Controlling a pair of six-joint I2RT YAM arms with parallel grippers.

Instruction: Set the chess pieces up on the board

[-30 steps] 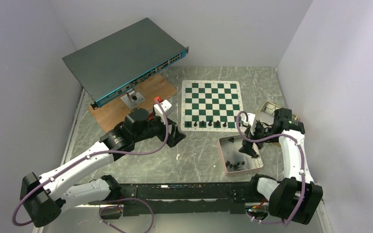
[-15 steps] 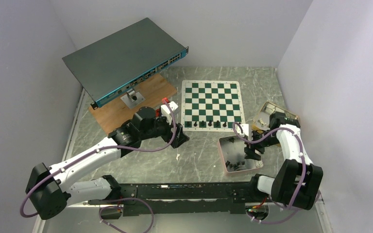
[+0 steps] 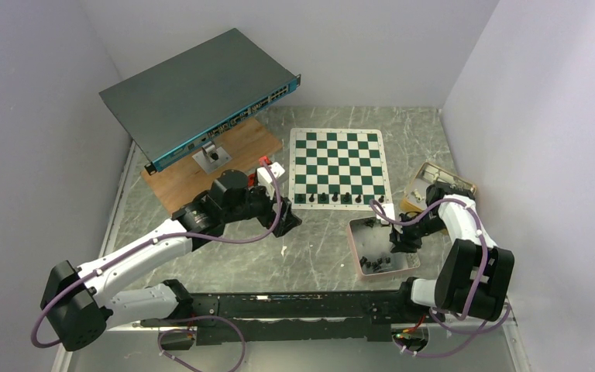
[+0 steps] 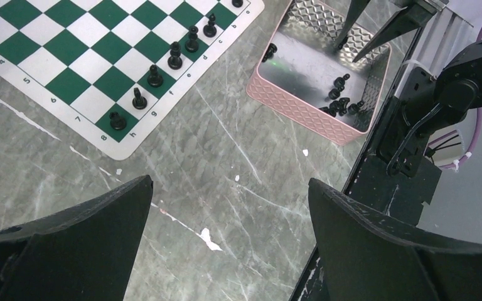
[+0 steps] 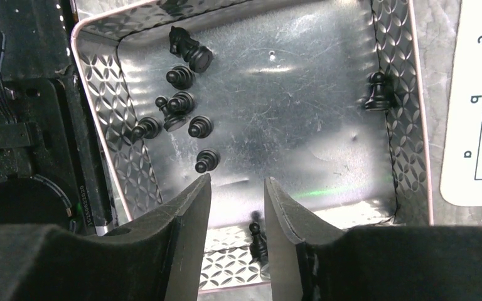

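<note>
The green and white board [image 3: 338, 133] lies at the back centre, with several black chess pieces [image 3: 335, 198] in a row on its near edge. More pieces [image 5: 179, 103] lie in the pink-rimmed metal tray [image 3: 354, 248]. My right gripper [image 5: 237, 182] is down inside the tray at its right wall, its jaws narrowed to a small gap. A piece lies in that gap close to the right finger, with space on its other side. My left gripper [image 4: 230, 185] hovers wide open over bare table, near the board's near left corner [image 4: 119, 147].
A tilted network switch [image 3: 201, 93] and a wooden plank [image 3: 201, 167] fill the back left. A small open box [image 3: 434, 180] sits right of the board. One pawn [image 5: 377, 91] lies alone by the tray's far wall. White walls enclose the table.
My right gripper has dropped into the tray and its jaws have drawn in around a piece. The left arm shifted slightly right at first, then stayed still.
</note>
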